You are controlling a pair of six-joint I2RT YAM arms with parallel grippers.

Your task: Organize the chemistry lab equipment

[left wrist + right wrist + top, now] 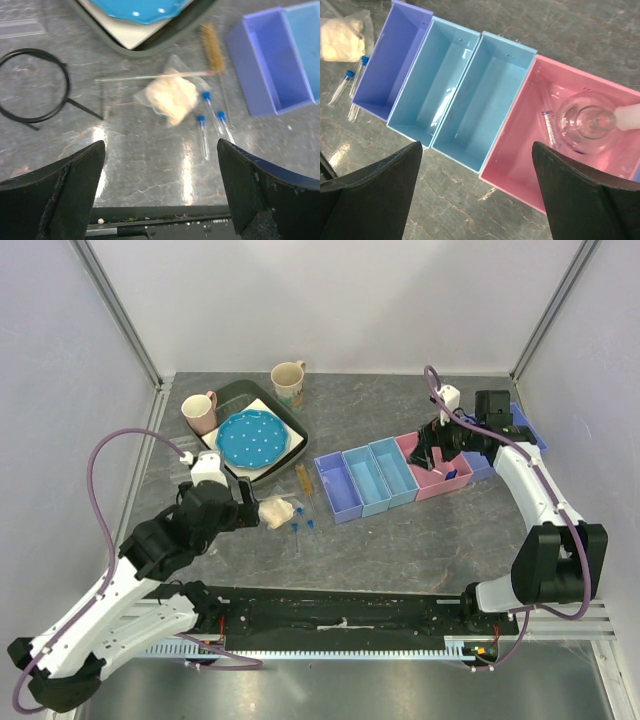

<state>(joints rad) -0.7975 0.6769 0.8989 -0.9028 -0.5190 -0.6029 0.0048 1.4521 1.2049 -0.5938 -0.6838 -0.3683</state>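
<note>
A clear bag of cotton lies on the grey table, just ahead of my open, empty left gripper. Three blue-capped test tubes lie to the bag's right, with a brush and a thin glass rod beyond them. A black wire ring lies to the left. In a row stand a purple bin, two light blue bins and a pink bin. The pink bin holds a glass flask. My right gripper is open and empty above the bins' near edge.
A dark tray with a blue dotted plate sits at the back left. A pink mug and a cream mug stand next to it. Another blue bin sits behind the right arm.
</note>
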